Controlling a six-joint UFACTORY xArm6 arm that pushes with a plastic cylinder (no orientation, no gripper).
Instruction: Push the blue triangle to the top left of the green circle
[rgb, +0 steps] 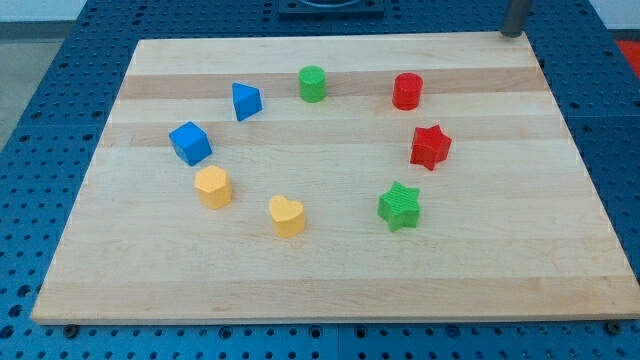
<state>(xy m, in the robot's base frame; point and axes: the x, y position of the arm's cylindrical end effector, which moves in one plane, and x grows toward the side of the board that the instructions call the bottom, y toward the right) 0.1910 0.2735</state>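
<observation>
**Camera view: rod moving at the frame's upper right, blue triangle not yet placed**

My tip (517, 33) is at the upper right edge of the wooden board (330, 280), well apart from every block, touching and pushing nothing. The blue triangle (245, 101) lies left of the green circle (312, 83) and slightly lower, in the upper middle of the frame. Risk, as I judge it: crossing over could clip the red cylinder (407, 90) or the circle, and an off-centre shove could spin the triangle towards the blue cube (190, 142).
</observation>
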